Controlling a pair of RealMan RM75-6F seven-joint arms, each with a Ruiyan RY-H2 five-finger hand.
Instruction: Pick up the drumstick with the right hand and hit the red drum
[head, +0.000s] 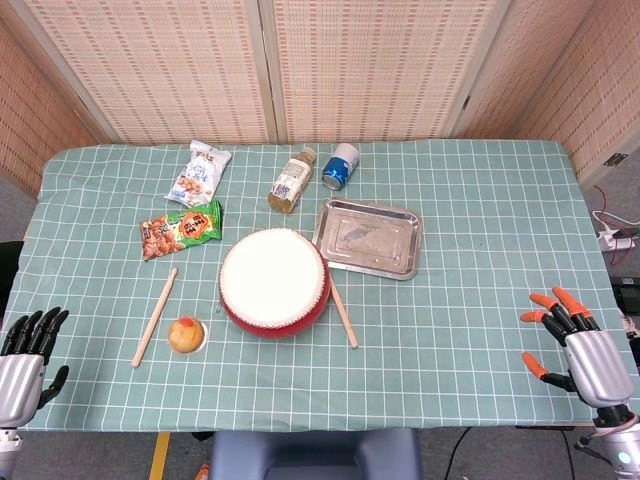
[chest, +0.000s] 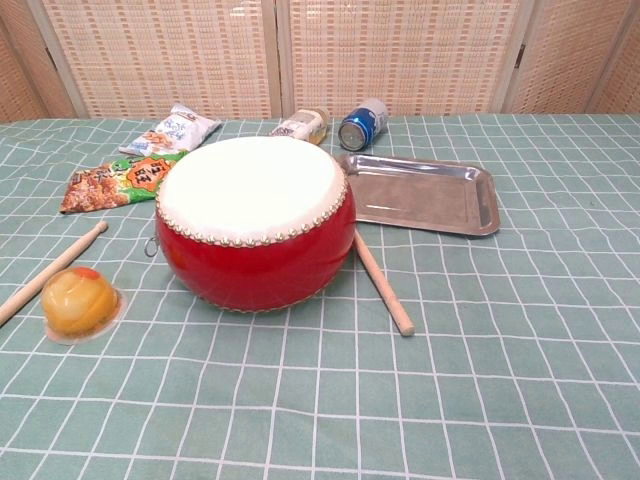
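The red drum (head: 274, 281) (chest: 255, 222) with a white skin stands at the middle of the green checked table. One wooden drumstick (head: 343, 313) (chest: 382, 282) lies flat just right of the drum, touching or nearly touching its side. A second drumstick (head: 155, 315) (chest: 50, 272) lies to the drum's left. My right hand (head: 576, 340) hovers at the table's near right corner, fingers spread, holding nothing, far from the sticks. Down at the near left corner my left hand (head: 28, 352) is also spread and holds nothing. Neither hand shows in the chest view.
A steel tray (head: 367, 238) (chest: 425, 195) lies behind the right drumstick. An orange jelly cup (head: 185, 334) (chest: 79, 301) sits left of the drum. Snack bags (head: 181, 229) (chest: 120, 180), a bottle (head: 291, 181) and a blue can (head: 340, 165) (chest: 361, 124) lie further back.
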